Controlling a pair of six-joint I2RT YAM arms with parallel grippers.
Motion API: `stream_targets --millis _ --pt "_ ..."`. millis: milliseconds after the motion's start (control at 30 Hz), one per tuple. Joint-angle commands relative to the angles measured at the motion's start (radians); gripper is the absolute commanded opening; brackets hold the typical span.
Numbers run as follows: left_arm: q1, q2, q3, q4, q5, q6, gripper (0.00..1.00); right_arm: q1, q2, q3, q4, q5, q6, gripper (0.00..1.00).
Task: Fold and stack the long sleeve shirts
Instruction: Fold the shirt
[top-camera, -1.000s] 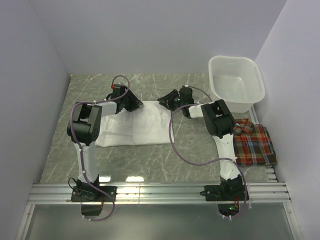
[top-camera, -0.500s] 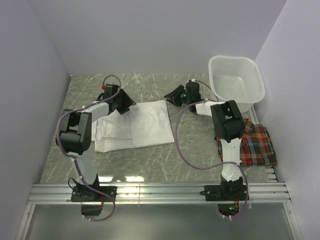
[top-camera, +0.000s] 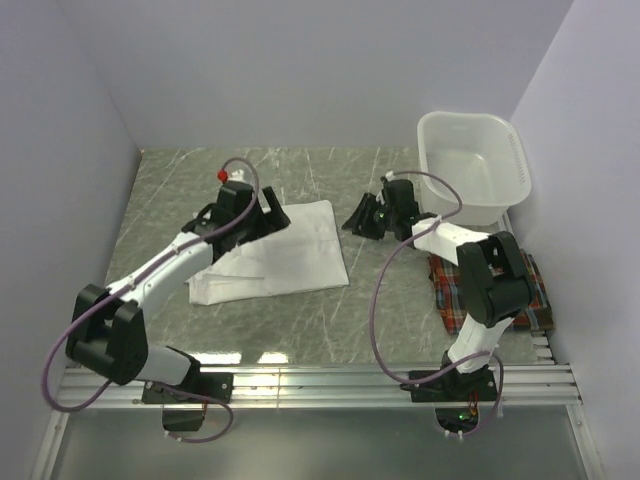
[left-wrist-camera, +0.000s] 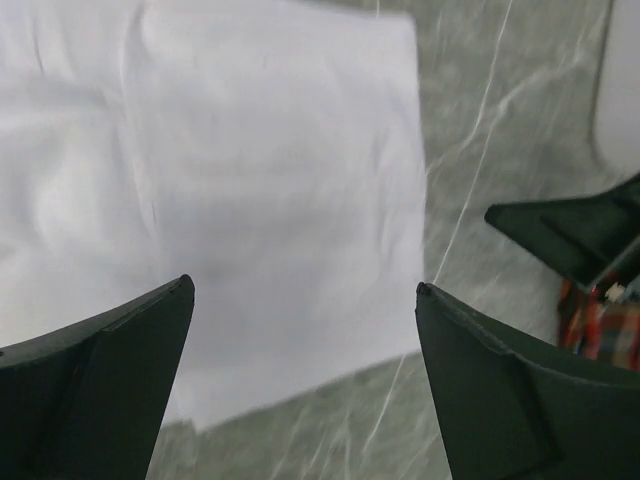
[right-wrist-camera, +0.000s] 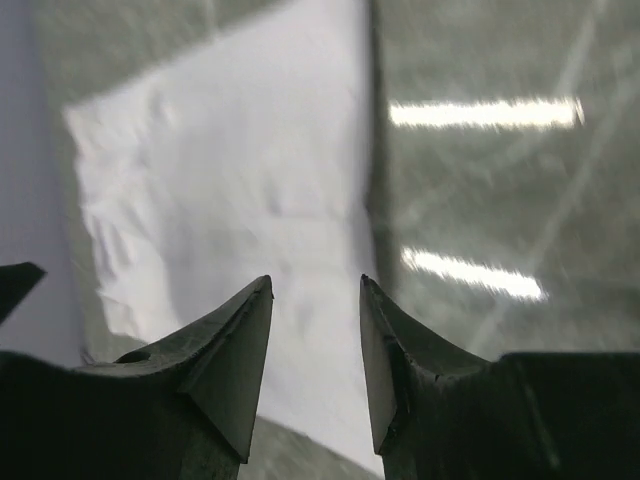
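The white long sleeve shirt (top-camera: 285, 255) lies folded flat on the green marble table, filling the left wrist view (left-wrist-camera: 270, 170) and the right wrist view (right-wrist-camera: 220, 170). My left gripper (top-camera: 276, 216) hovers over its far edge, wide open (left-wrist-camera: 303, 290) and holding nothing. My right gripper (top-camera: 357, 219) hangs just off the shirt's far right corner, open (right-wrist-camera: 315, 283) with nothing between its fingers. The plaid long sleeve shirt (top-camera: 520, 290) lies folded at the right edge, partly hidden behind the right arm; a corner of it shows in the left wrist view (left-wrist-camera: 600, 335).
A white plastic basin (top-camera: 476, 165) stands at the far right corner. Purple walls close in the left, back and right sides. An aluminium rail (top-camera: 320, 385) runs along the near edge by the arm bases.
My left gripper has opened wide and let go of the white shirt, and it has risen, its elbow swinging out to the near left. My right gripper has opened a little and drawn back right, off the shirt.
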Motion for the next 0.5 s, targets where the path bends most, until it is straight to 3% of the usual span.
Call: stream_targets --millis 0,200,467 --pt "-0.069 -0.109 -0.088 -0.072 -0.129 0.063 0.99 0.026 -0.079 -0.069 -0.133 -0.007 -0.113 0.48" --pt "-0.102 -0.286 -0.207 -0.112 -0.176 0.089 0.99 0.112 -0.113 -0.186 -0.143 -0.016 -0.103 0.48" --pt "-0.104 -0.384 -0.267 -0.122 -0.052 0.127 0.99 0.247 -0.078 -0.255 -0.031 -0.050 0.014 0.48"
